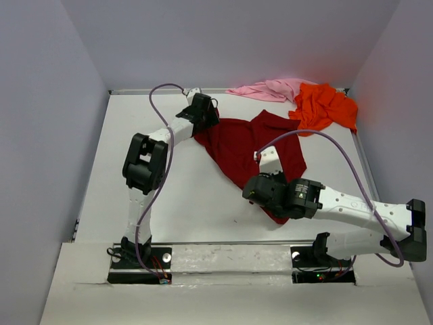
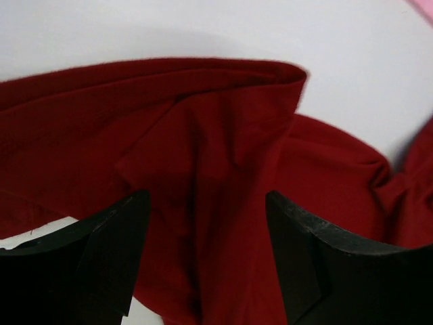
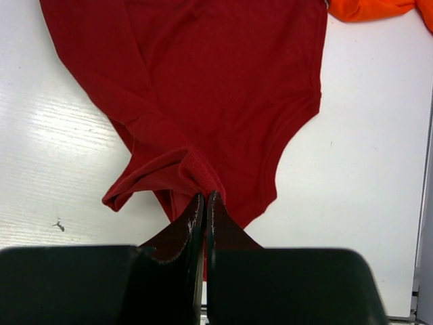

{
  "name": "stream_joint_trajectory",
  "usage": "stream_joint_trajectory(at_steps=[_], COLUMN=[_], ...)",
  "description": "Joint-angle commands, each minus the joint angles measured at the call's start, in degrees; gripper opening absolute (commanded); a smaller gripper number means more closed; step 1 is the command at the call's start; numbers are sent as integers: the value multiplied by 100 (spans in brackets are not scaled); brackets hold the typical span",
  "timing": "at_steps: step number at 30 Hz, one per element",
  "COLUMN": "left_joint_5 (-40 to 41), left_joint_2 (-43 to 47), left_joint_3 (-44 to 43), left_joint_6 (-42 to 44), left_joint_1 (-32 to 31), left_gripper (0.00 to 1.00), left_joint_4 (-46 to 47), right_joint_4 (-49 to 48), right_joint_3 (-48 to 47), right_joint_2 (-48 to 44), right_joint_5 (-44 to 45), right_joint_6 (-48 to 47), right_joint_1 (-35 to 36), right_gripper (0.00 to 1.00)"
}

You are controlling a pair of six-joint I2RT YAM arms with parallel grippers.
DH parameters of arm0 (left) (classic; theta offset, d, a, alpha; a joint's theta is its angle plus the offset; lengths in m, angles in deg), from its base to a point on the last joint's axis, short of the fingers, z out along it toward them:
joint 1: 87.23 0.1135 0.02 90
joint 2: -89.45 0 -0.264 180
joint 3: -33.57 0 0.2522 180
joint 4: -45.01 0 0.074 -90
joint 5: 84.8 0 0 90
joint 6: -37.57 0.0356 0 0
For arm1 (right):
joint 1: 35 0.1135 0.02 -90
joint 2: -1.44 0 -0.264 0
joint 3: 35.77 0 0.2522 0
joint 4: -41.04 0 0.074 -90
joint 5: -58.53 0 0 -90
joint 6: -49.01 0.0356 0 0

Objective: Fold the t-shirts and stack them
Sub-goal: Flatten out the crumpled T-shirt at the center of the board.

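The dark red t-shirt (image 1: 247,143) lies crumpled and partly spread in the middle of the white table. My left gripper (image 1: 204,116) is at its far left corner, open, fingers (image 2: 111,247) wide apart with red cloth (image 2: 203,156) lying between and under them. My right gripper (image 1: 260,191) is at the shirt's near edge, shut on a bunched fold of red cloth (image 3: 183,169), pinched at the fingertips (image 3: 196,210). The orange t-shirt (image 1: 325,105) lies crumpled at the back right, with the pale pink t-shirt (image 1: 267,89) beside it along the back wall.
Grey walls (image 1: 67,101) enclose the table on the left, back and right. A purple cable (image 1: 162,91) loops above the left arm. The orange shirt's edge shows at the top of the right wrist view (image 3: 365,8).
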Motion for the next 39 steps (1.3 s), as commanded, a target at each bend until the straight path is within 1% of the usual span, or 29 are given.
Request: stream_joint_trajectory(at_steps=[1, 11, 17, 24, 29, 39], left_joint_5=[-4, 136, 242, 136, -22, -154], left_joint_2=[-55, -195, -274, -406, -345, -503], left_joint_3=[208, 349, 208, 173, 252, -222], left_joint_6=[-74, 251, 418, 340, 252, 252], left_joint_1=[168, 388, 414, 414, 405, 361], left_gripper=[79, 79, 79, 77, 77, 77], left_joint_4=[342, 570, 544, 614, 764, 667], right_joint_4=[78, 219, 228, 228, 175, 113], right_joint_3=[110, 260, 286, 286, 374, 304], right_joint_2=[-246, -431, -405, -413, -343, -290], right_joint_5=[3, -32, -24, 3, -41, -33], right_joint_6=[218, 367, 385, 376, 411, 315], right_joint_1=[12, 12, 12, 12, 12, 12], right_gripper=[0, 0, 0, 0, 0, 0])
